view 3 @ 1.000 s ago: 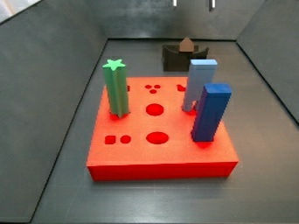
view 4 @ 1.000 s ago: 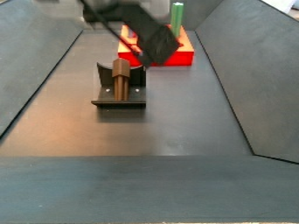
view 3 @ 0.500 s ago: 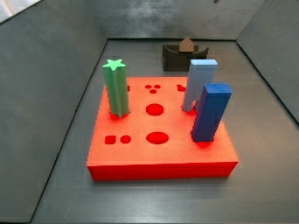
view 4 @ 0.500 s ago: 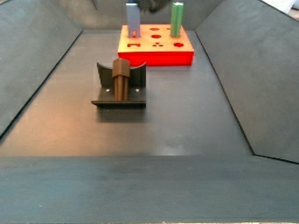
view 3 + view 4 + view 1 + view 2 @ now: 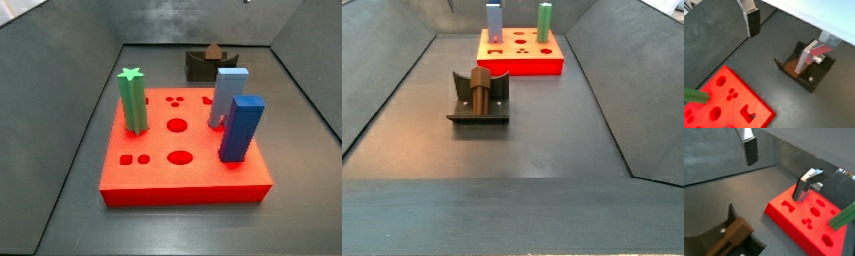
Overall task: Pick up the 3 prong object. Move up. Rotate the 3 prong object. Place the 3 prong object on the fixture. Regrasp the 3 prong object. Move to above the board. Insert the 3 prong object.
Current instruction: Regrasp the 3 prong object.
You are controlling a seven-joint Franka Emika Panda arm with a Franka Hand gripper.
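You see one 3 prong object standing in the single fixture on the floor, well apart from the one red board. The board carries three pegs: one green star post and two blue blocks. Your pincer hangs above with its two fingers apart, holding nothing.

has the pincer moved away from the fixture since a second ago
Yes. In a side view it hung just behind the fixture a second ago; now it is out of that view. The open, empty pincer shows only in wrist views.
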